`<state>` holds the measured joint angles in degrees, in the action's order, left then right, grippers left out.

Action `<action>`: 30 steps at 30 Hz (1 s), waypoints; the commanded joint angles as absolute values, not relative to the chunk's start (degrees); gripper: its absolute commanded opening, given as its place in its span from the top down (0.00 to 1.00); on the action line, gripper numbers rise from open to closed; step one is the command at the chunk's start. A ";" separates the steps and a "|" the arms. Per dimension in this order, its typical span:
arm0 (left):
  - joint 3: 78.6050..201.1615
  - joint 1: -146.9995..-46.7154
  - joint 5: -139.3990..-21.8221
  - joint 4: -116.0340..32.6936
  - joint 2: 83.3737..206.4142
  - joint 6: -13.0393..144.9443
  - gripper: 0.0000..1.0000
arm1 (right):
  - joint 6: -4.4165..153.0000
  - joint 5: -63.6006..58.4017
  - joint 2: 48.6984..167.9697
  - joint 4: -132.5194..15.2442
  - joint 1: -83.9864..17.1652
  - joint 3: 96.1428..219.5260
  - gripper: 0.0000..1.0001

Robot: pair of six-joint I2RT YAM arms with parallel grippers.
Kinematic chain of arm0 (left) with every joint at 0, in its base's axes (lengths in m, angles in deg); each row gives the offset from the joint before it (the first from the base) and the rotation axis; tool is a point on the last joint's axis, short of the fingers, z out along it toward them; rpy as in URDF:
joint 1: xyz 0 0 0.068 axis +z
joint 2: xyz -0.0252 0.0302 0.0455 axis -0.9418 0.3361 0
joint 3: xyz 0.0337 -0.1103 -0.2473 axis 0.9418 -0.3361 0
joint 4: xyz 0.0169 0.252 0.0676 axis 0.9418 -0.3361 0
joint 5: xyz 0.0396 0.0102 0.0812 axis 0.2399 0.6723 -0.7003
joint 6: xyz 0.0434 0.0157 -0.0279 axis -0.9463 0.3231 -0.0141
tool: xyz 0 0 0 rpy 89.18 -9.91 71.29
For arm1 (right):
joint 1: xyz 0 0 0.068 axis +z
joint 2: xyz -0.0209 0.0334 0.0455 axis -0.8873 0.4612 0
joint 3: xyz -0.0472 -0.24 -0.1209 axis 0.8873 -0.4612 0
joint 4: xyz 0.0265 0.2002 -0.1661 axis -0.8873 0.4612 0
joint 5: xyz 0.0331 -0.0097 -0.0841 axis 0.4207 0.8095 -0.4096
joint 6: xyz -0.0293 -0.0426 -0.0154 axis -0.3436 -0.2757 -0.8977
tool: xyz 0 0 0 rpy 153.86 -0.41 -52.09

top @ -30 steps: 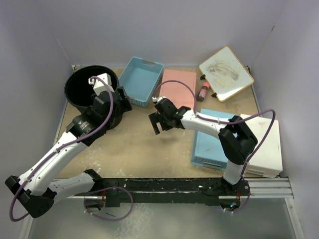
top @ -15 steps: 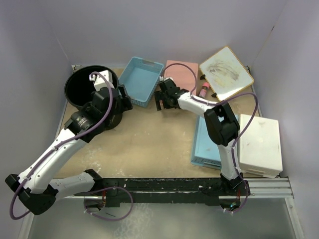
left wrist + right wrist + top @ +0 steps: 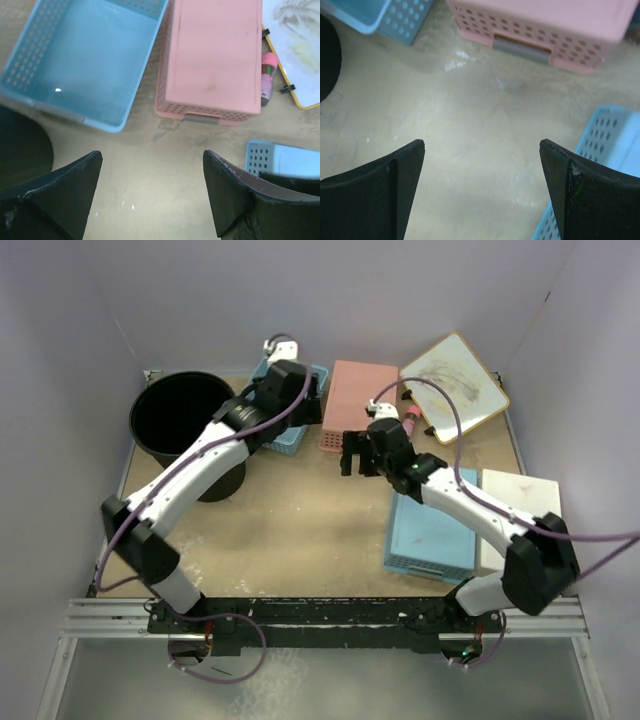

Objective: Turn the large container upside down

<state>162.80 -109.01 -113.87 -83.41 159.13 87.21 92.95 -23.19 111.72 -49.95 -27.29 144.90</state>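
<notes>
Change: since a second ago the left gripper [image 3: 152, 159] has quit the rim of the large container [image 3: 183, 425] and swung right and rearward to the rear blue basket [image 3: 85, 60]. The right gripper [image 3: 482, 145] has shifted right, toward the pink basket [image 3: 215, 55]. The container has not moved.
Large container: black bucket, upright, mouth up, at the left rear corner of the table [image 3: 300, 530]; nothing visible inside.
Container relative to left gripper: to the gripper's left and apart from it. The left wrist view shows only a dark curved edge at its left margin.
Left gripper: fingers spread wide, nothing between them, above bare table just in front of the two rear baskets.
Rear blue basket: upright, perforated walls, empty. It lies just right of the container and is partly hidden by the left arm in the top view.
Pink basket: inverted, flat base up, just beside the rear blue basket.
Right gripper: fingers wide apart, gripping nothing, over bare table in front of the pink basket, well apart from the container.
Pink bottle [image 3: 408, 424]: lying between the pink basket and the whiteboard [image 3: 455, 386].
Whiteboard: yellow-framed, smudged, at right rear.
Front blue basket [image 3: 430, 535]: inverted, at right front, partly under the right arm.
White basket [image 3: 527, 530]: inverted, just beside the front blue basket on its right.
</notes>
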 commanded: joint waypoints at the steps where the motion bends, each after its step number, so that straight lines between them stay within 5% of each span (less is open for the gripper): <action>1: 176.22 -108.27 -112.33 -82.53 170.69 79.58 0.21 | 98.40 -23.36 103.10 -47.31 -27.29 136.77 0.02; 5: 192.60 -103.44 -107.76 -88.57 185.30 77.53 0.23 | 99.48 -24.45 94.45 -40.15 -27.38 134.50 0.02; 11: 200.03 -98.99 -104.28 -87.51 198.16 75.36 0.26 | 99.21 -31.10 83.44 -34.99 -27.38 131.42 0.02; 25: 200.15 -97.35 -101.17 -82.27 208.92 69.63 0.43 | 99.76 -33.25 82.63 -32.56 -27.39 130.94 0.02; 30: 199.42 -96.66 -100.28 -81.81 210.28 69.39 0.66 | 99.52 -33.58 83.59 -32.64 -27.38 131.48 0.02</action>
